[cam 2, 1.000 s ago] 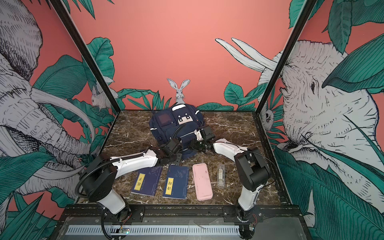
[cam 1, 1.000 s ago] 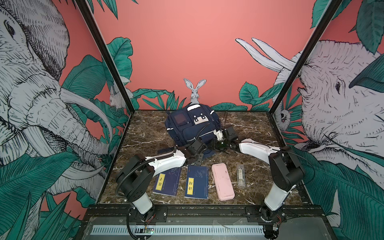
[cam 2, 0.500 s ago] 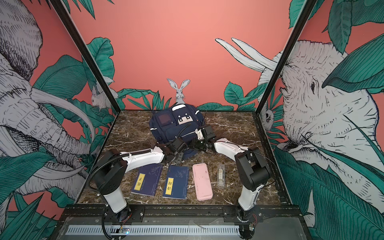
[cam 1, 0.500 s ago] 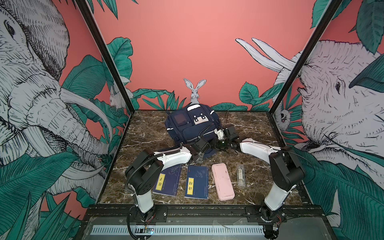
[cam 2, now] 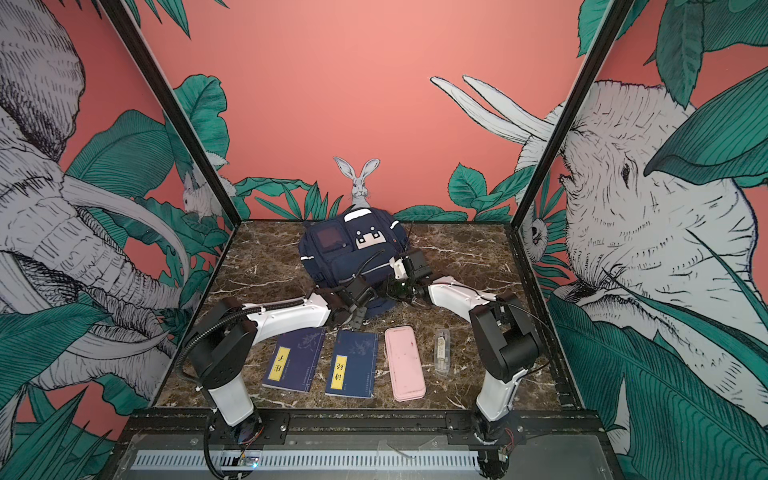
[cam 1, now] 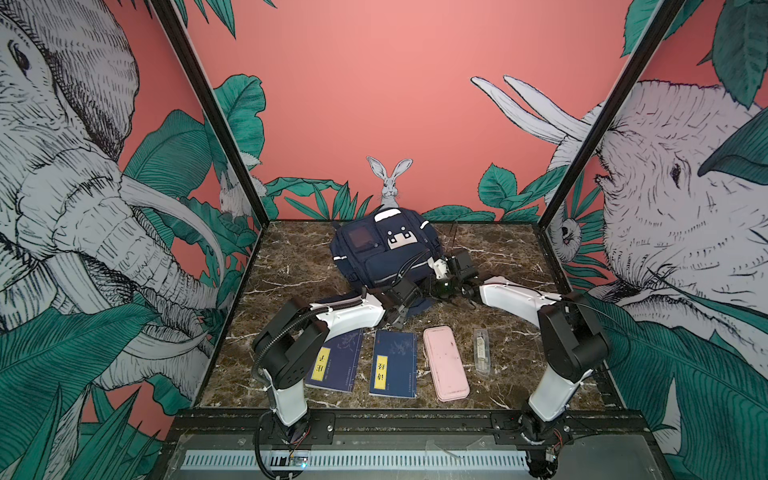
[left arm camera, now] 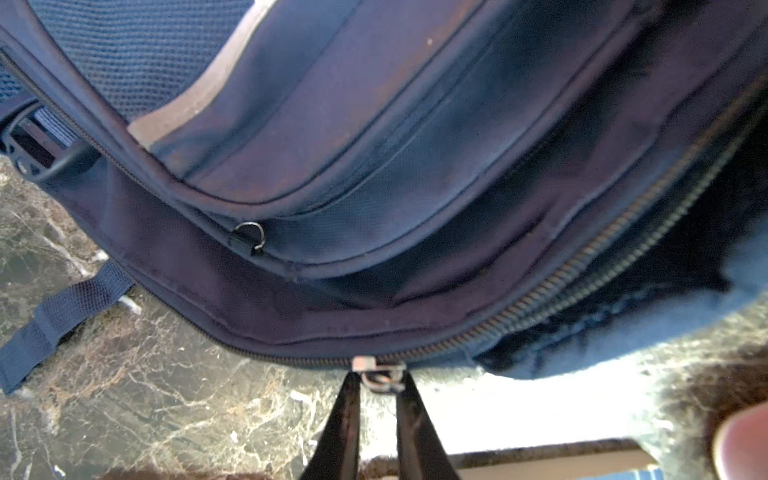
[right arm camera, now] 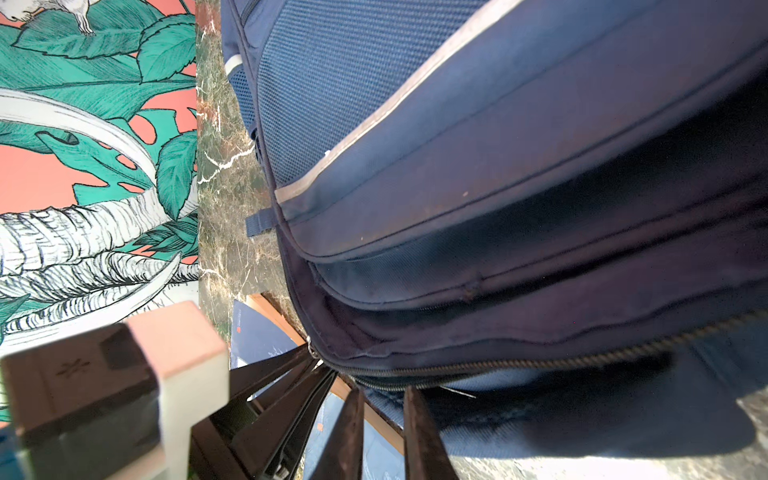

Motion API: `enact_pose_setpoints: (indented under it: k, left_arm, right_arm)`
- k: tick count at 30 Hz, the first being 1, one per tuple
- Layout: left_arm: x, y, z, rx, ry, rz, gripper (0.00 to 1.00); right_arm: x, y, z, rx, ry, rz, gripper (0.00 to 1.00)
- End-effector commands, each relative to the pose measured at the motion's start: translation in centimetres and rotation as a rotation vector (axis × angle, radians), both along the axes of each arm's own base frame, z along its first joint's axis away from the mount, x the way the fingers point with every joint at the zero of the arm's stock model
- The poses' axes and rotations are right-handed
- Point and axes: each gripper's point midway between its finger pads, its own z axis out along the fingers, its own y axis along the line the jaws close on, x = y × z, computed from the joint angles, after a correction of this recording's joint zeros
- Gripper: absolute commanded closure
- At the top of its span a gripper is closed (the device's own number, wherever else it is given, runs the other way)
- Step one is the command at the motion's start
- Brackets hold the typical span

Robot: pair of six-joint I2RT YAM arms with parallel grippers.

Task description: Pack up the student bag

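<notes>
The student bag [cam 1: 386, 249] [cam 2: 353, 245], navy with white patches, lies at the back middle of the marble table in both top views. Both grippers meet at its near edge. My left gripper [left arm camera: 379, 379] [cam 1: 401, 316] has its two black fingers pinched on the metal zip pull [left arm camera: 384, 381] of the main zip. On one side of the slider the zip [left arm camera: 582, 299] gapes and shows a dark inside. My right gripper [right arm camera: 384, 392] [cam 1: 430, 291] is closed narrowly on the bag's lower zip edge [right arm camera: 478, 384], right beside the left fingers [right arm camera: 286, 374].
Near the front lie two navy books with yellow labels [cam 1: 336, 361] [cam 1: 392, 363], a pink pencil case [cam 1: 445, 363] and a small clear case [cam 1: 481, 351]. A loose strap [left arm camera: 54, 320] trails on the marble. Printed walls enclose the table on three sides.
My left gripper has moved right along the bag's near edge and its jaws have closed onto the zip pull. The right gripper has narrowed slightly and stayed in place.
</notes>
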Motion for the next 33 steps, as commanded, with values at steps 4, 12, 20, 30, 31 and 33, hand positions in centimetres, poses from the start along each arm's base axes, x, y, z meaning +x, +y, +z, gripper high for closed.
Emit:
enact_pose_setpoints:
  k: [4,12,20,30,31,33]
  left_arm:
    - [-0.4,0.2,2.0,-0.023,-0.033,-0.03,0.94]
    - [-1.0,-0.4,2.9,-0.063,-0.032,-0.087,1.0]
    - [-1.3,-0.7,3.4,-0.076,-0.029,-0.123,1.0]
    - [-1.3,-0.2,4.1,-0.066,-0.043,-0.125,1.0]
    - [-1.4,-0.2,4.1,-0.068,-0.042,-0.127,1.0]
    - [-1.4,-0.4,4.0,-0.078,-0.045,-0.13,1.0]
  right_arm:
    - [0.4,0.2,0.1,0.015,-0.013,0.002,0.82]
    - [0.0,0.6,-0.1,0.035,0.006,-0.001,0.6]
    - [0.0,1.6,-0.4,0.041,0.011,-0.005,0.57]
    - [0.3,1.0,-0.9,-0.017,-0.001,-0.011,0.7]
    - [0.4,1.0,-1.1,-0.021,0.002,-0.013,0.7]
    - [0.5,1.1,-1.4,-0.022,0.009,-0.017,0.68]
